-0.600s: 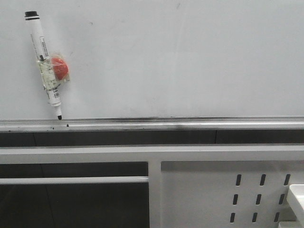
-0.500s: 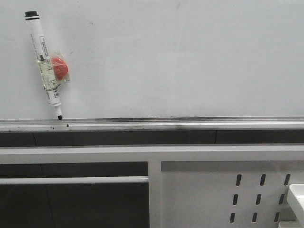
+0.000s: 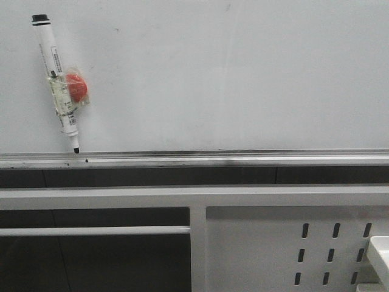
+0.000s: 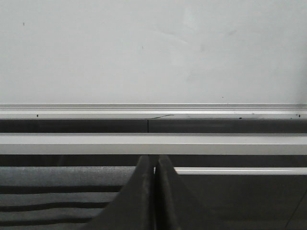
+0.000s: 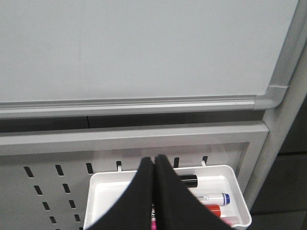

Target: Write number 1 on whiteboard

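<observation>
The whiteboard [image 3: 231, 79] fills the upper part of the front view, with its silver rail [image 3: 213, 157] along the lower edge. The number 1 is out of view; the board surface shows only tiny specks. A white marker with a black cap [image 3: 58, 82] hangs tilted at the board's left, tip down just above the rail, taped to a red magnet [image 3: 77, 86]. My left gripper [image 4: 154, 159] is shut and empty, below the whiteboard [image 4: 153, 52]. My right gripper [image 5: 154, 158] is shut and empty, over a white tray [image 5: 238, 184] below the whiteboard [image 5: 134, 48]. Neither gripper appears in the front view.
Under the rail runs a white frame bar [image 3: 194, 196] and a slotted white panel [image 3: 255, 249]. The tray hooked on the panel [image 5: 53, 187] holds a black-capped marker [image 5: 189, 180], a blue-capped one [image 5: 214, 197] and a red one [image 5: 211, 209]. The tray's corner [image 3: 381, 255] shows at lower right.
</observation>
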Available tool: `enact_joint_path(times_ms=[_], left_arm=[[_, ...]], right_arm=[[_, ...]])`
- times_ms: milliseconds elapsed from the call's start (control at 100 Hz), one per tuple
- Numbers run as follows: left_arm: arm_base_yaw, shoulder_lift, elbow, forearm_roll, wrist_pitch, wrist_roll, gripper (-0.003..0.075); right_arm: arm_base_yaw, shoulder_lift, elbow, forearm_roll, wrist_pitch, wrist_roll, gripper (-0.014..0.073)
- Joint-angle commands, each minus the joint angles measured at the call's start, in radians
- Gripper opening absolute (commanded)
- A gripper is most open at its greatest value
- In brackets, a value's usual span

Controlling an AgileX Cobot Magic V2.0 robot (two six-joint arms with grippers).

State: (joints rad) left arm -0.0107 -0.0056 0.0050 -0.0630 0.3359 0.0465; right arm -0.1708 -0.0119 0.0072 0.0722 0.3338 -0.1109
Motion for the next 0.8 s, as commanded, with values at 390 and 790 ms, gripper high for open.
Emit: enact_joint_path(times_ms=[390, 790], left_arm=[[0.002, -0.023, 0.034, -0.140, -0.356, -0.006, -0.0020], [0.002, -0.023, 0.017, -0.140, -0.406, -0.004, -0.0020]], right_arm=[[-0.007, -0.018, 0.015, -0.020, -0.588, -0.011, -0.0069], [0.001, -0.018, -0.010, -0.022, -0.661, 0.128, -0.0069]])
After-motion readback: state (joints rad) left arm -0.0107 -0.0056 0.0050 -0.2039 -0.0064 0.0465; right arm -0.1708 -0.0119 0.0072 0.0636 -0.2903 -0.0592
